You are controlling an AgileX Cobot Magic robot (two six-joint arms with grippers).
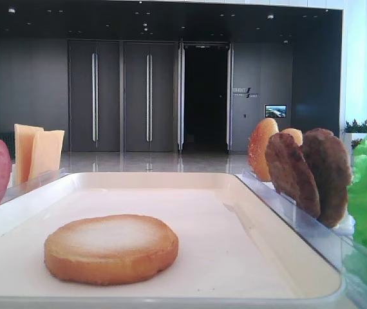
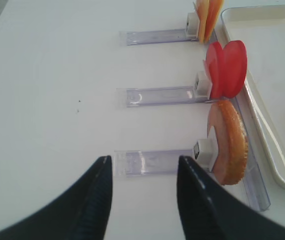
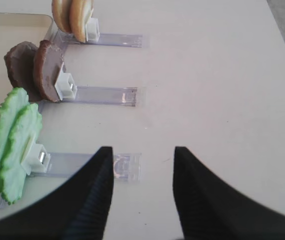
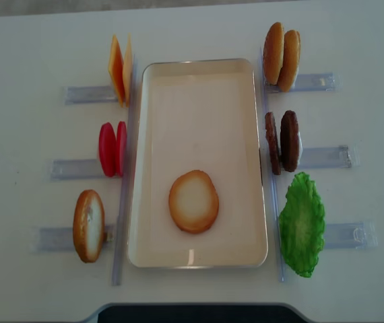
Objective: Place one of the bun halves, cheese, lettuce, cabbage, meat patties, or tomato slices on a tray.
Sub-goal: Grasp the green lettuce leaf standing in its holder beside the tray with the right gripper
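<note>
Lying cut face up on the cream tray, one bun half sits toward the near end, leaving bare room beyond it for more layers. Along both sides of the tray, clear plastic holders stand the other ingredients on edge, presumably so each can be pinched from above: cheese slices, tomato slices and another bun half on the left; paired buns, meat patties and lettuce on the right. Both the right pincer and left pincer hover over the white tabletop, jaws half open and empty
</note>
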